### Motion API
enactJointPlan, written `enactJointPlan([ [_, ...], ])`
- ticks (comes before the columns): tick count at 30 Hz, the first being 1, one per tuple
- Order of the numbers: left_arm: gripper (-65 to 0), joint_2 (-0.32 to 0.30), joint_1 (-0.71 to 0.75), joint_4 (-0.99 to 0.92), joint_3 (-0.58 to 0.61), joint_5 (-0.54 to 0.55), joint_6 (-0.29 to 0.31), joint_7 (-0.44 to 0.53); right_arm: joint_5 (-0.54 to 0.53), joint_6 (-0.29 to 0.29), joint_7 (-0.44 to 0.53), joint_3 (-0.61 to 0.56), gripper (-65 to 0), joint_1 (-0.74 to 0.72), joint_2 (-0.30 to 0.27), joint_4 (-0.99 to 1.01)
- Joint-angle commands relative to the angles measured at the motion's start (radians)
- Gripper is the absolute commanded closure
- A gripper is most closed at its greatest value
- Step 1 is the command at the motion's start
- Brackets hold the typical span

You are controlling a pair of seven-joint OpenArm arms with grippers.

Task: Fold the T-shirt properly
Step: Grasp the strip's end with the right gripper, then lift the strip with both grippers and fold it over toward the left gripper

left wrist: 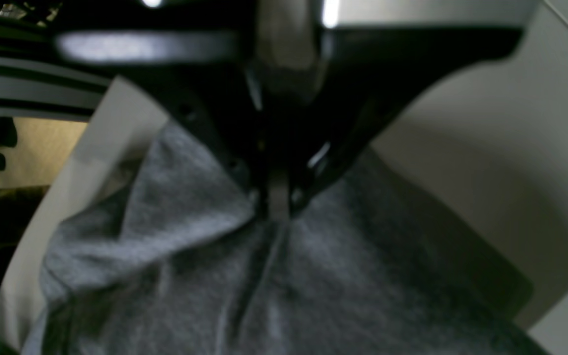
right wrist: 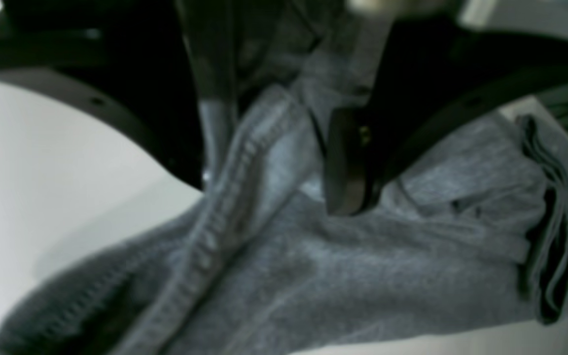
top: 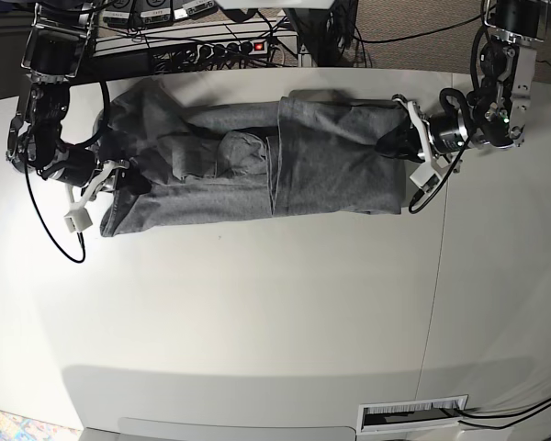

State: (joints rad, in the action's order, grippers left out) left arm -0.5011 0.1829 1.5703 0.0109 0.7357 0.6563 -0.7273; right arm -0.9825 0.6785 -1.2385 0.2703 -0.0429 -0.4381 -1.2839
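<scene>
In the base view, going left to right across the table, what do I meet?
Right pincer at the shirt's end → T-shirt → left pincer shut on its other end → bare table.

the left arm comes in from the far right corner of the base view, forearm angled inward and wrist bent level toward the centre; the left gripper (top: 397,140) has its jaws pressed together, pinching a fold of the t-shirt (top: 257,165). the right arm drops from the far left corner, elbow bowed outward, wrist turned inward; the right gripper (top: 110,179) holds its jaws partly open, straddling a stitched hem at the cloth's end, one dark finger pad (right wrist: 345,162) lying against the fabric
</scene>
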Motion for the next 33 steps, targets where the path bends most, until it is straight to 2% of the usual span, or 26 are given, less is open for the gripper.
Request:
enactJointPlan([
  [1, 0.0, -0.009, 0.006, 0.0, 0.0, -0.035, -0.001, -0.05, 0.011, 0.002, -0.045, 0.003, -29.6, -0.01, -0.008, -0.01],
  [4, 0.0, -0.008, 0.006, 0.0, 0.0, -0.035, -0.001, -0.05, 0.011, 0.002, -0.104, 0.003, -29.5, -0.01, 0.005, -0.01],
  [6, 0.0, -0.008, 0.005, 0.0, 0.0, -0.028, -0.001, -0.05, 0.011, 0.002, -0.136, 0.003, -26.8, -0.01, 0.011, -0.01],
  [12, 0.0, 0.003, 0.006, 0.0, 0.0, 0.003, -0.001, -0.05, -0.051, -0.001, -0.158, 0.004, 0.0, -0.011, -0.008, -0.012],
  [18, 0.0, 0.06, 0.006, 0.0, 0.003, 0.036, 0.0, -0.051, -0.111, 0.0, -0.158, 0.072, 0.0, -0.024, -0.095, -0.072],
  [22, 0.0, 0.118, 0.005, 0.0, 0.038, 0.035, 0.037, -0.05, -0.125, 0.001, -0.158, 0.155, 0.0, -0.023, -0.135, -0.192],
  [25, 0.0, 0.158, 0.004, 0.0, 0.082, 0.035, 0.037, -0.05, -0.14, 0.002, -0.158, 0.171, 0.0, -0.021, -0.156, -0.265],
  [30, 0.0, 0.217, -0.001, 0.0, 0.13, 0.027, 0.036, -0.048, -0.16, 0.002, -0.158, 0.169, 0.0, -0.018, -0.15, -0.337],
  [33, 0.0, 0.256, 0.0, 0.0, 0.132, 0.024, 0.036, -0.05, -0.187, 0.004, -0.158, 0.168, 0.0, -0.018, -0.127, -0.347],
])
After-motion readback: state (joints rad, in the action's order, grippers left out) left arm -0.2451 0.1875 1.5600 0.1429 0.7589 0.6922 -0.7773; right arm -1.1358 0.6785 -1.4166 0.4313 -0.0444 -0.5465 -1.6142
